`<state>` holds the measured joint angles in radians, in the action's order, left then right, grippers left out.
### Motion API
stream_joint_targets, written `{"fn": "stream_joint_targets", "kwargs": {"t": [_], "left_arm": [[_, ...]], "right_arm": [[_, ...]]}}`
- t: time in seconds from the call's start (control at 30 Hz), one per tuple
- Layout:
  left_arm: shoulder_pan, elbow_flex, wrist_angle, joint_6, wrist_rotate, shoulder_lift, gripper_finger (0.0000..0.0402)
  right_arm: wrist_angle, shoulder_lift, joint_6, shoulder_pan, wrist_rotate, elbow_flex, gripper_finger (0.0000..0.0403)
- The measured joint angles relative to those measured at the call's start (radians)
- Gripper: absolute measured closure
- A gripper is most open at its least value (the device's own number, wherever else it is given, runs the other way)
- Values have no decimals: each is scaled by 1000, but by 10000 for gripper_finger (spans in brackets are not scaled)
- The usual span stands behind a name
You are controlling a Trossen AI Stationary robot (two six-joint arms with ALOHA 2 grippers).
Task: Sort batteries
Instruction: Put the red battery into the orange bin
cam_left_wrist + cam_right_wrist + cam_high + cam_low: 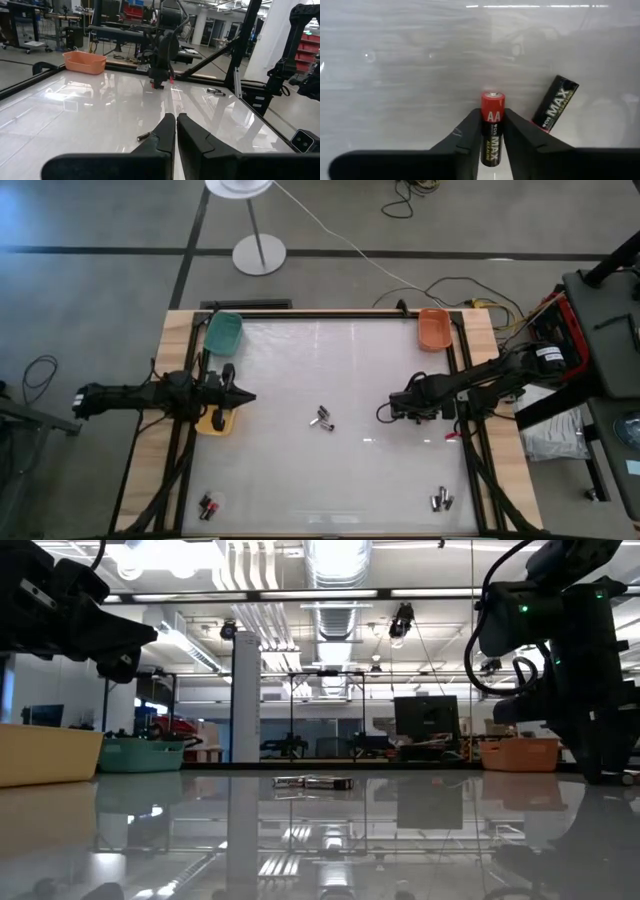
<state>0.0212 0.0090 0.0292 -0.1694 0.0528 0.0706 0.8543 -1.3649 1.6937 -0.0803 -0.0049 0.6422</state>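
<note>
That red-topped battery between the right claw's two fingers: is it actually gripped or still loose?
Gripped, it seems. In the right wrist view the right gripper has both fingers pressed against the sides of the battery. A second battery lies free beside it.

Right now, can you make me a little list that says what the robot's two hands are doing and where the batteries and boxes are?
right gripper: fingers closed around an AA battery, low over the table's right side
second battery: lying beside it, not held
left gripper: shut, empty, at the left side
middle batteries: small cluster at table centre
front batteries: small groups near front-left and front-right
bins: green bin back-left, orange bin back-right, yellow bin under left arm
</note>
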Motion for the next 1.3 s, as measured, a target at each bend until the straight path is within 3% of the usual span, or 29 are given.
{"fn": "stream_joint_targets", "kwargs": {"t": [0.13, 0.37, 0.53, 0.73, 0.87, 1.03, 1.3], "left_arm": [[0, 0, 0, 0, 0, 0, 402], [0, 0, 0, 0, 0, 0, 402], [0, 0, 0, 0, 0, 0, 402], [0, 0, 0, 0, 0, 0, 402], [0, 0, 0, 0, 0, 0, 402], [0, 0, 0, 0, 0, 0, 402], [0, 0, 0, 0, 0, 0, 402]], "right_arm": [[2, 0, -4, 0, 13, 0, 355], [0, -27, -59, 0, 23, -1, 339], [0, -42, -40, 0, 29, -1, 362], [24, 1, -50, 8, 32, 18, 364], [69, 62, -121, 57, 134, 115, 364], [171, 115, -330, 244, 236, 290, 364], [233, 64, -754, 710, 296, 556, 364]]}}
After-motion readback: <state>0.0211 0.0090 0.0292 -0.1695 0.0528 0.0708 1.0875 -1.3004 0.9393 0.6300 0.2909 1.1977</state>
